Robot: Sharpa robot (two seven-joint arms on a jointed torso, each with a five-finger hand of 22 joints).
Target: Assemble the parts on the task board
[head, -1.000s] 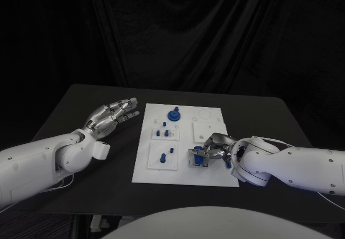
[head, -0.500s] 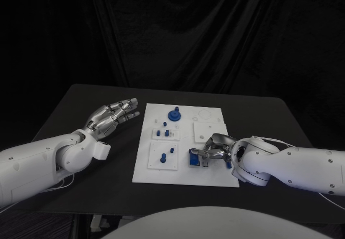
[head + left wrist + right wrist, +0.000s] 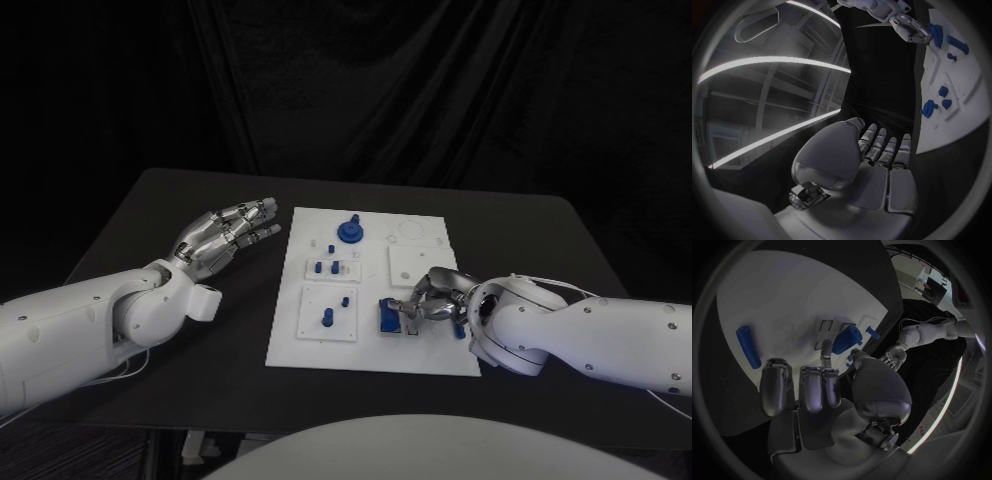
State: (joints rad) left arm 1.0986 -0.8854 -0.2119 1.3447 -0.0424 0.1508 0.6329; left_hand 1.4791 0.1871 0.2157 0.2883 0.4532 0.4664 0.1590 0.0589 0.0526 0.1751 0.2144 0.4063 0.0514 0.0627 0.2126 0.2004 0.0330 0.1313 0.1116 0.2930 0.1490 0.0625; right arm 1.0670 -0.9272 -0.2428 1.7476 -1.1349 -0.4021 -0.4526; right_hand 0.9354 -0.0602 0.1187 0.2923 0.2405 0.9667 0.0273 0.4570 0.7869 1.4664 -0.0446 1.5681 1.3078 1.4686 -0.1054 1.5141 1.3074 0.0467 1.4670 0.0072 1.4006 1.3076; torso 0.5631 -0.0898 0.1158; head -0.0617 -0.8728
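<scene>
The white task board [image 3: 426, 355] lies in the middle of the black table. My right hand [image 3: 433, 300] is above its near right part; thumb and a finger are near a blue block [image 3: 389, 319] [image 3: 848, 340] that stands against the board by a slot. A long blue bar [image 3: 748, 347] lies flat on the board beside the fingers. A round blue piece with a peg [image 3: 351, 231] stands at the far end, and small blue pegs [image 3: 329, 267] [image 3: 326, 318] stand in the left plates. My left hand [image 3: 224, 235] hovers open, left of the board, fingers spread.
The black table [image 3: 173, 200] has bare surface on both sides of the board. A white square plate [image 3: 408, 262] sits on the board just beyond my right hand. In the left wrist view the board [image 3: 967, 115] curves past the fingertips [image 3: 886, 145].
The right hand has hardly moved. The left arm has not moved.
</scene>
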